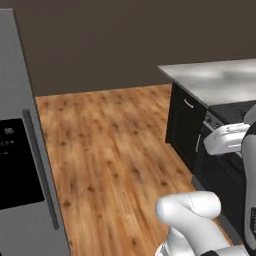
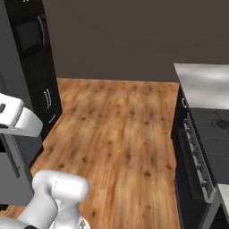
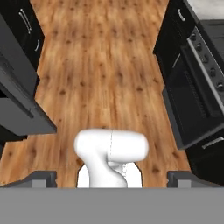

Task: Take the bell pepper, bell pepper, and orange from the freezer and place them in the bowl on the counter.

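wood floor runs between dark cabinets and a black oven, fingertips wide apart.

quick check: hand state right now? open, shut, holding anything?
Hand: open, fingertips spread wide apart, nothing between them; it looks down at the wooden floor.
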